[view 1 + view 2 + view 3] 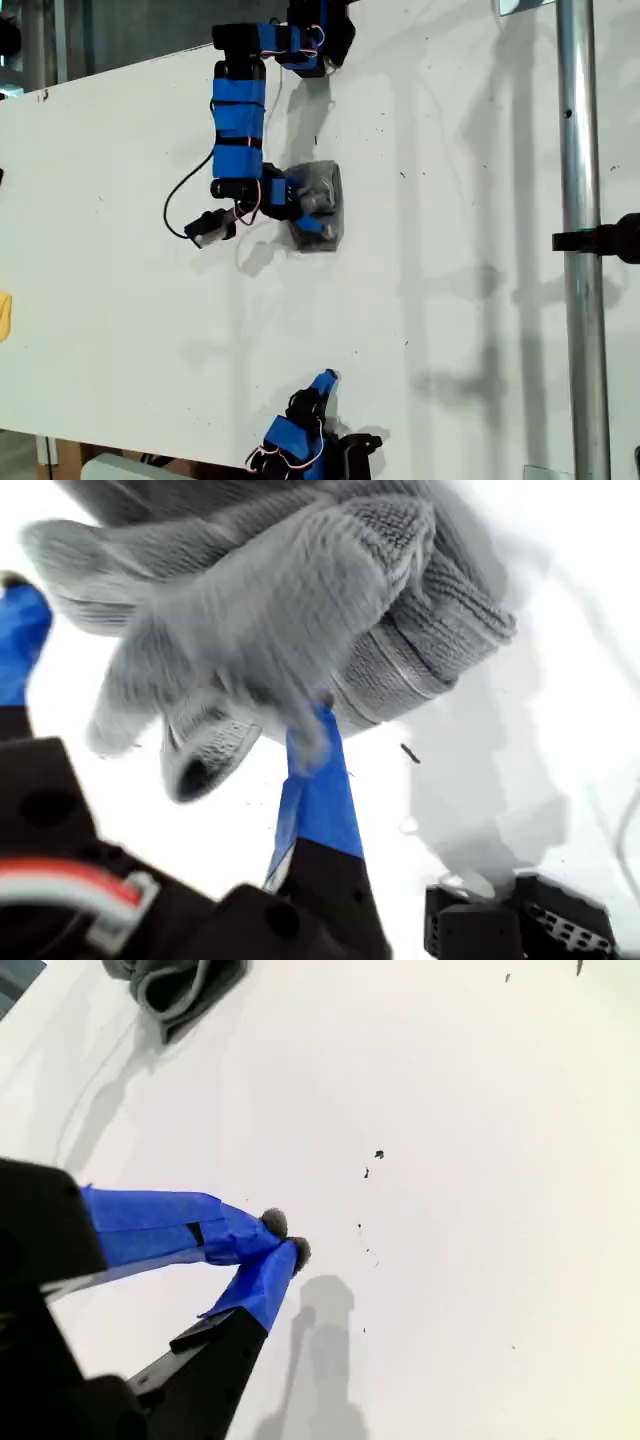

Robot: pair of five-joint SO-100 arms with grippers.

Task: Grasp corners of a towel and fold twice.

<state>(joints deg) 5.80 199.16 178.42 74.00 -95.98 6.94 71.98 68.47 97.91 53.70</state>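
One towel [322,205], grey, ribbed knit with thin pale stripes, lies folded into a small compact rectangle, its top layer still loose, on the white desk [450,200], nearer the desk's far edge in the exterior view than its near one, well in from the side edges. Judged soft, light and limp; it will sag and drape when lifted, and layers may cling together. No corner is plainly readable in the loose top layer; rounded folds and one hanging flap show in the first wrist view. Best hold, in my judgement, is a free hem end once one is teased out.

One first gripper [312,730], blue-taped fingers on black body, sits at the towel with cloth [300,620] draped over its blue finger; whether the jaws pinch fabric I cannot tell, since the cloth hides the tips.

One second gripper [285,1238], same blue tape, parked near the desk's near edge, well apart from the towel [175,985]; its fingertips meet, holding nothing.

Desk surface: smooth, matte white, a few dark specks.
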